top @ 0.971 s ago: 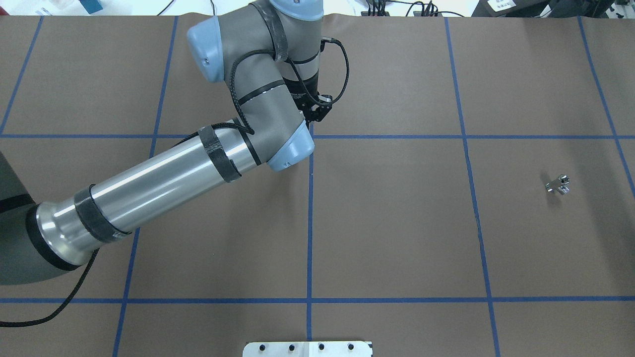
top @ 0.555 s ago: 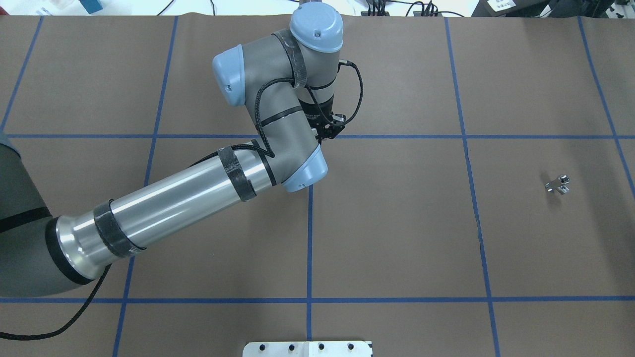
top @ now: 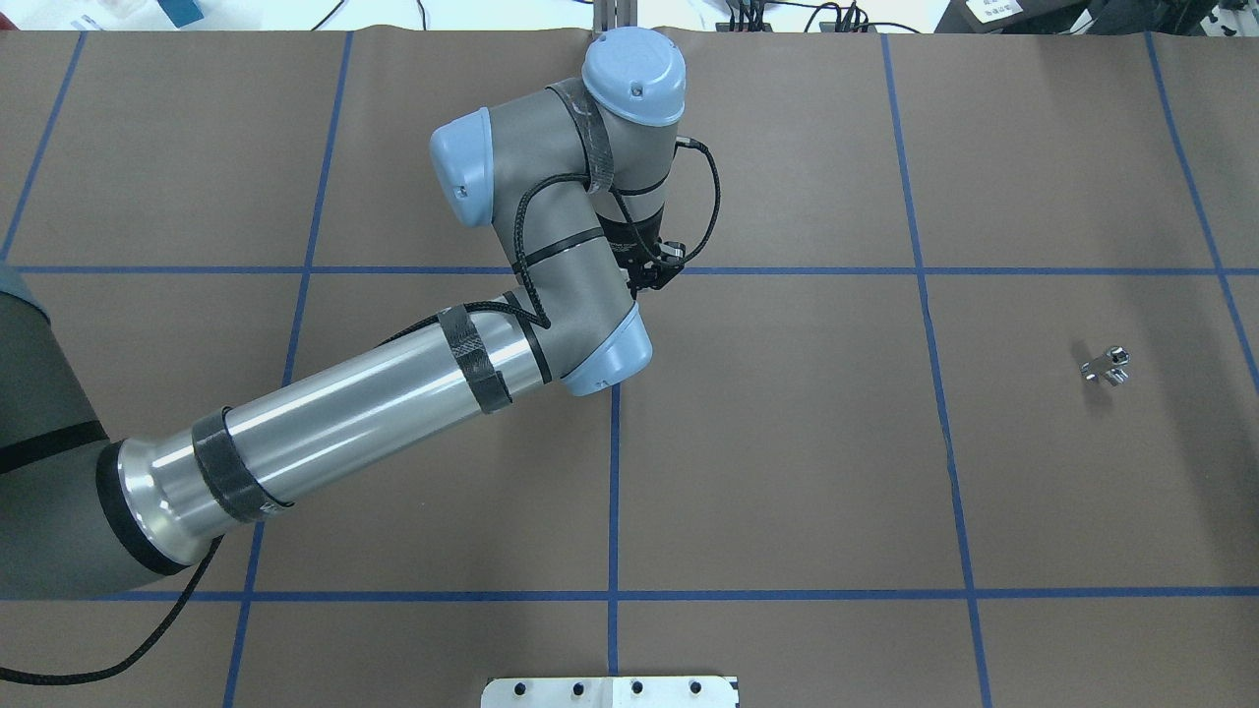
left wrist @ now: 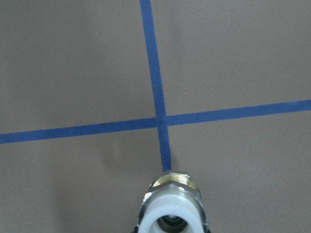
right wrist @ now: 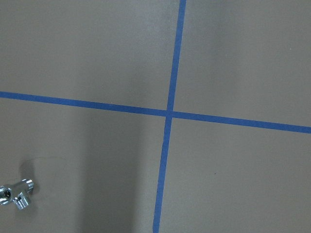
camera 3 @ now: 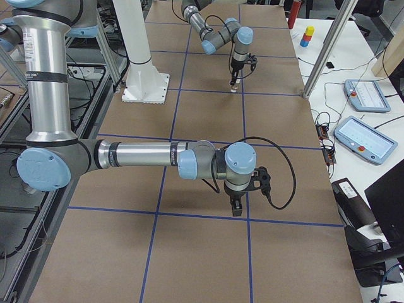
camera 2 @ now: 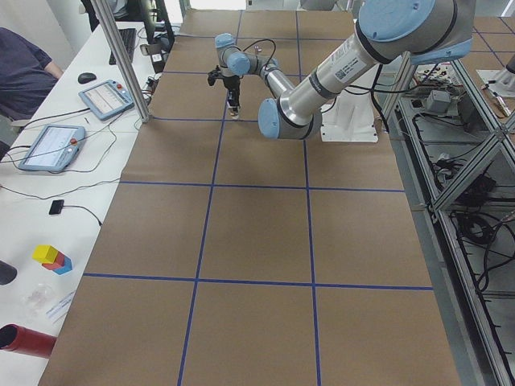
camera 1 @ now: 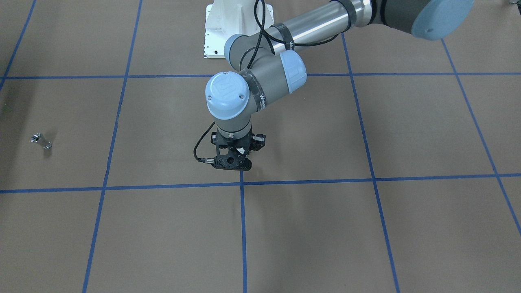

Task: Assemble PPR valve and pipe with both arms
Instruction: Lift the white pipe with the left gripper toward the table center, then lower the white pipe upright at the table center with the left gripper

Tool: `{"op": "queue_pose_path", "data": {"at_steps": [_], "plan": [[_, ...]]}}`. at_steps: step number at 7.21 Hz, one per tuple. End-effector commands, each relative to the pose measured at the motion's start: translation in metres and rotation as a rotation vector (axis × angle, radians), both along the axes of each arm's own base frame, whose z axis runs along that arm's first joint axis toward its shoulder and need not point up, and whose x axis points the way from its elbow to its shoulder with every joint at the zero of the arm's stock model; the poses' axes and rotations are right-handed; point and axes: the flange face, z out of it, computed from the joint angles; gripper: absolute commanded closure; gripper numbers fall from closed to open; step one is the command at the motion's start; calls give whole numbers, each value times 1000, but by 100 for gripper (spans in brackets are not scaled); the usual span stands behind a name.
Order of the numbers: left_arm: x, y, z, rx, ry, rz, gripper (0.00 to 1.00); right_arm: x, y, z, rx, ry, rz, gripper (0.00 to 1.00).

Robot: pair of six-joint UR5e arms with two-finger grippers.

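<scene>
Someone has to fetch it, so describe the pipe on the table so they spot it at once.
On the brown table gridded with blue tape, look in the middle-row square on the robot's far right. The pipe lies there alone: a tiny shiny all-silver piece, unlike the brass-and-white valve in the left gripper.

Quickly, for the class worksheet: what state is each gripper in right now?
Left gripper: closed, holding the PPR valve.
Right gripper: holding nothing; whether it is open or closed cannot be told.

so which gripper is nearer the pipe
Right. The right gripper hovers near the pipe, which shows at the lower left of its wrist view. The left gripper, holding the valve, is over the middle of the table, far from the pipe.
</scene>
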Motion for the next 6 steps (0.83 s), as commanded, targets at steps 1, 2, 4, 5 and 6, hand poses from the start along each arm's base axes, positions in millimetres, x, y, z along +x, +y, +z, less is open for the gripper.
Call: {"op": "queue_pose_path", "data": {"at_steps": [1, 2, 4, 5, 6], "plan": [[4, 4, 5, -2, -4, 10, 100, -1, -5, -5, 3, -3, -1, 1], [4, 5, 7, -2, -2, 9, 100, 0, -8, -6, 3, -1, -1, 1], [6, 8, 6, -5, 1, 10, 100, 0, -10, -7, 3, -1, 0, 1], [8, 10, 6, -4, 2, 13, 100, 0, -10, -5, 0, -2, 0, 1], [7, 10, 6, -3, 1, 12, 100, 0, -10, -5, 0, -2, -1, 1]]}}
